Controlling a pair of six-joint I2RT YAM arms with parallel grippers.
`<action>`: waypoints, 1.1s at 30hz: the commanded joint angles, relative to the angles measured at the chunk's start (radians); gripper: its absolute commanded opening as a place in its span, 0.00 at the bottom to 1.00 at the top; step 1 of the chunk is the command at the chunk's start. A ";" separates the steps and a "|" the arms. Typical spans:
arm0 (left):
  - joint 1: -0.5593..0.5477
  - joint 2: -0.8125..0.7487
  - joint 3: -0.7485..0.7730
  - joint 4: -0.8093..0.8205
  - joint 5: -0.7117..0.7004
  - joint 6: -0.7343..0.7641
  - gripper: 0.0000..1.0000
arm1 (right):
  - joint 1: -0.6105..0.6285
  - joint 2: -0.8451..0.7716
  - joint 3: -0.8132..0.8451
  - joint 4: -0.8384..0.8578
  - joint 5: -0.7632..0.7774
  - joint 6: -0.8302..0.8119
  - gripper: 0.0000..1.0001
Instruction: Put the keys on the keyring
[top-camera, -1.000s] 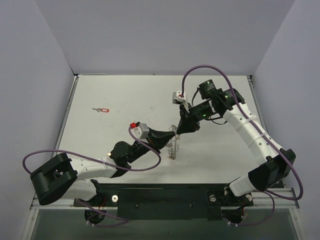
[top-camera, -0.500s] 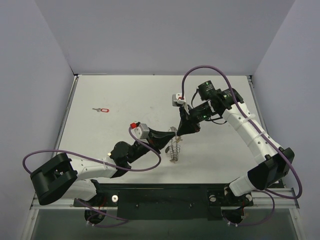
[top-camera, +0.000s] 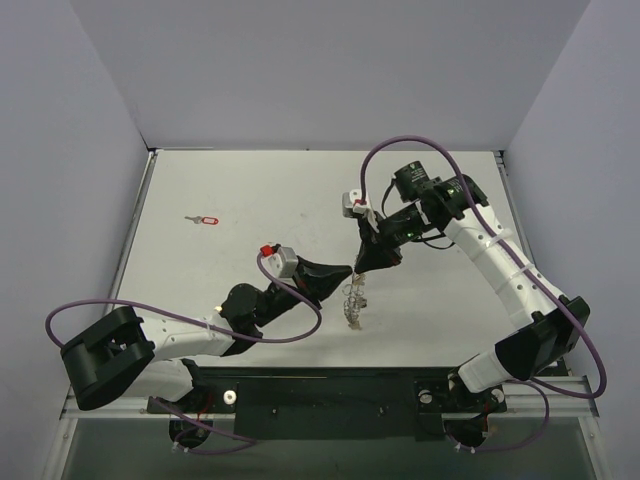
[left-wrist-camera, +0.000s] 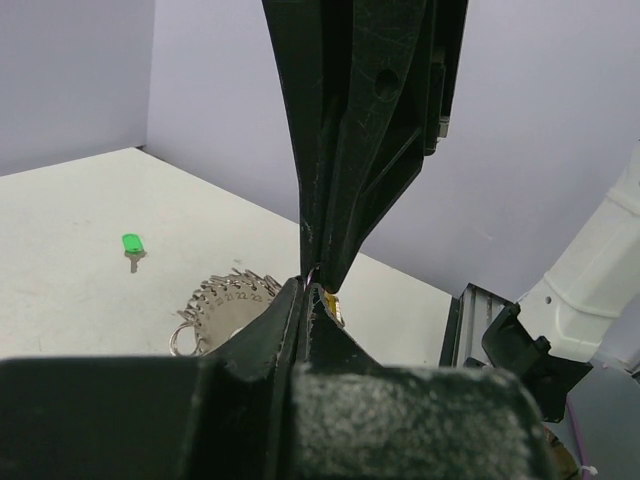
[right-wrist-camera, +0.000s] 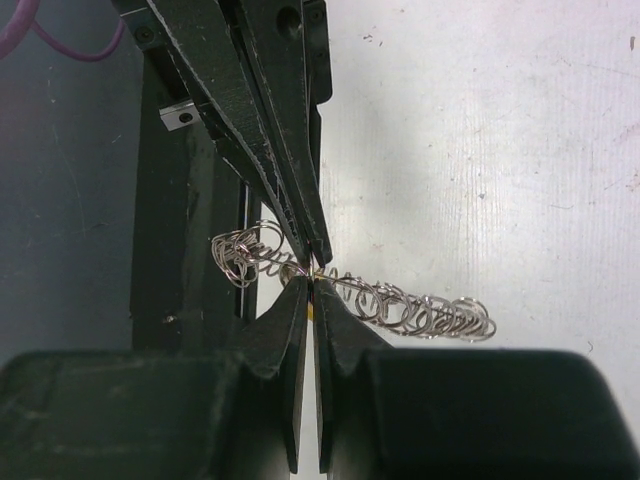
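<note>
Left tool (top-camera: 347, 271) is clamping the keyring (top-camera: 353, 305), dangling above the table (top-camera: 220, 180), while right tool (top-camera: 362, 268) is pinching what looks like a yellow key (left-wrist-camera: 335, 308) against the wire. Red key (top-camera: 205, 220) and green key (left-wrist-camera: 131, 243) are lying loose, unthreaded.

Faint numerals 21, 22, 23 on the keyring (left-wrist-camera: 225, 300)

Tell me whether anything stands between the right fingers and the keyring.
Nothing visible does. The right fingers are shut at the keyring, tip to tip with the left fingers; a small yellow bit shows at the tips.
</note>
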 joint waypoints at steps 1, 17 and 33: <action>0.004 -0.037 0.019 0.279 0.040 -0.059 0.01 | 0.004 -0.004 0.036 -0.032 0.056 0.057 0.00; 0.030 -0.350 0.140 -0.656 0.197 0.272 0.63 | 0.113 0.053 0.154 -0.265 0.343 -0.080 0.00; 0.031 -0.051 0.256 -0.471 0.333 0.297 0.43 | 0.134 0.074 0.168 -0.301 0.334 -0.113 0.00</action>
